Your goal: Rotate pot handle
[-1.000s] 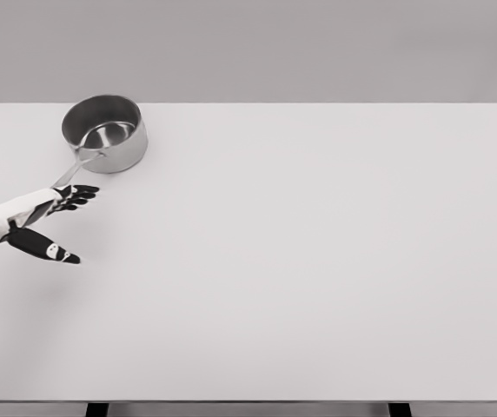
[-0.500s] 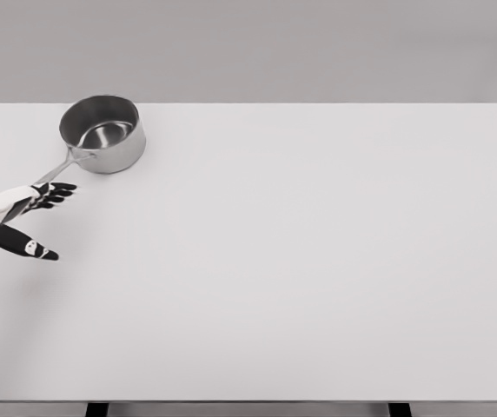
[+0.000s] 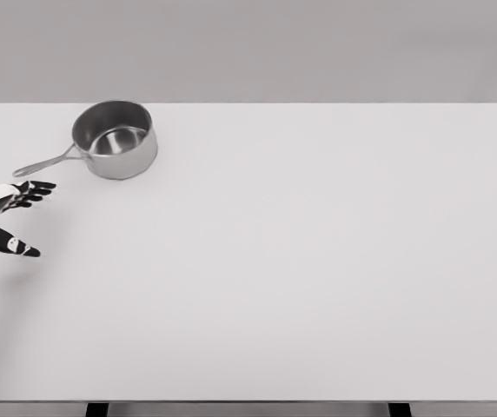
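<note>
Left hand (image 3: 5,217) cut off by the left edge: only the dark fingers, thumb and a bit of white palm show; wrist and arm out of frame. Light mark on the thumb too small to read. Pot (image 3: 115,139): the near wall hides the front part of the inside floor, and the far outer wall is hidden behind the rim. Underside not visible. The join of the handle (image 3: 47,162) to the pot wall is too small to make out. Surface (image 3: 318,261): left and right sides clipped by the frame. Two dark legs (image 3: 97,409) at the bottom edge are cut off, only their stubs visible.
</note>
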Controlling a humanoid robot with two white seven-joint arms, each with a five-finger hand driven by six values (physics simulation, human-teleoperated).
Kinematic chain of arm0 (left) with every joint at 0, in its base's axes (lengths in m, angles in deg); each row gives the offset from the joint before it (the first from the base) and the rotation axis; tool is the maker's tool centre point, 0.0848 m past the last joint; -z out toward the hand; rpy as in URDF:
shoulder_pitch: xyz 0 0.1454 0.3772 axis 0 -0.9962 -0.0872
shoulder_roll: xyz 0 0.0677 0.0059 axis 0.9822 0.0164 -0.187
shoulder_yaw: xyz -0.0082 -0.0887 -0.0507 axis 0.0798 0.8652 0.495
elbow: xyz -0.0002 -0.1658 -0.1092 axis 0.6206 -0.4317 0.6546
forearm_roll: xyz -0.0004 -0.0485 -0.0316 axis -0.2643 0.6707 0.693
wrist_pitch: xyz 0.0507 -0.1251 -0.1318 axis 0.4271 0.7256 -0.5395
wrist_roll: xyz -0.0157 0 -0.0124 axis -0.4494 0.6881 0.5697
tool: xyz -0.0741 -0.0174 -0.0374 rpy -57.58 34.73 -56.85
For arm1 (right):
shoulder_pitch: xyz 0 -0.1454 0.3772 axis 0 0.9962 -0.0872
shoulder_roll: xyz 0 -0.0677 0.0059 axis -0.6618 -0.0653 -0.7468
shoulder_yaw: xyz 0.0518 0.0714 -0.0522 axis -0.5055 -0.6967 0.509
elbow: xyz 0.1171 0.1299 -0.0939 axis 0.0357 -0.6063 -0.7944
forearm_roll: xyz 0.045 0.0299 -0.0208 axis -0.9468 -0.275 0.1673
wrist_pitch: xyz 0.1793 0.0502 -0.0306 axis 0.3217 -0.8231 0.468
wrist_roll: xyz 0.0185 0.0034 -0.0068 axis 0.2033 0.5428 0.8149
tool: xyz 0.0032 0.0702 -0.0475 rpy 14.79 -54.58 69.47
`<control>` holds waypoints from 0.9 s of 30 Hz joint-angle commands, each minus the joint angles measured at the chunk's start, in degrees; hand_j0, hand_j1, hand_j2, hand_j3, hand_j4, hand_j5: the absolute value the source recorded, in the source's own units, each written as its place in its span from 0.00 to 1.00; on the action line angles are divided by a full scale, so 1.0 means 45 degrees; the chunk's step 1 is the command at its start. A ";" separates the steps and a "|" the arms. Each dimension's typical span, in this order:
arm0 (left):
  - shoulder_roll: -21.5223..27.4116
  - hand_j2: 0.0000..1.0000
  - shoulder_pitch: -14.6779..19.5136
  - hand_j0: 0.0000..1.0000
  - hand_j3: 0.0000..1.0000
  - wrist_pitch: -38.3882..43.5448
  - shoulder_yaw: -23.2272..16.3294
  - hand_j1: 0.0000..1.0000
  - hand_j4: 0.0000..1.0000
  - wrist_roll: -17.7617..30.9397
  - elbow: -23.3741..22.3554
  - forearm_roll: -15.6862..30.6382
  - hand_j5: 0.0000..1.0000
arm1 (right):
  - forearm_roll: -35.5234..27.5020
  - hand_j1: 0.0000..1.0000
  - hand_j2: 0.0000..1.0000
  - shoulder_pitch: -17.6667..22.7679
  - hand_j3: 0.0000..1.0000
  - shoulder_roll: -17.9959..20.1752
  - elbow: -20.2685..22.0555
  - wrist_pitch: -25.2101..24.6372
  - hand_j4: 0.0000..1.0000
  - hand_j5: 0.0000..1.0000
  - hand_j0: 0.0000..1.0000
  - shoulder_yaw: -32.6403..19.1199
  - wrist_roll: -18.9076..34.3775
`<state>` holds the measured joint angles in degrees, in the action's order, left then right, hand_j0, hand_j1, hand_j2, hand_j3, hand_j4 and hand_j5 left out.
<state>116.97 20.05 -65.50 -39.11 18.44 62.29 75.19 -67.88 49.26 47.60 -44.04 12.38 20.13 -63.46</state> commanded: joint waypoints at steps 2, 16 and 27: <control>0.0035 1.00 0.0059 1.00 1.00 -0.0021 0.0009 1.00 1.00 0.0001 -0.0045 -0.0132 1.00 | 0.0001 1.00 1.00 0.0000 1.00 -0.0001 0.0003 0.0000 1.00 1.00 1.00 0.0001 0.0002; 0.0953 1.00 -0.0019 1.00 1.00 0.0018 -0.0088 1.00 1.00 0.0001 0.1127 0.0103 1.00 | 0.0001 1.00 1.00 0.0000 1.00 -0.0001 -0.0016 0.0000 1.00 1.00 1.00 0.0001 0.0002; 0.1989 1.00 0.0176 1.00 1.00 0.1326 -0.0596 1.00 1.00 0.0001 0.1381 0.1216 1.00 | 0.0001 1.00 1.00 0.0000 1.00 -0.0001 0.0003 0.0000 1.00 1.00 1.00 0.0001 0.0002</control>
<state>125.89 20.93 -60.00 -41.68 18.45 68.23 80.46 -67.88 49.26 47.60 -44.04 12.38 20.13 -63.46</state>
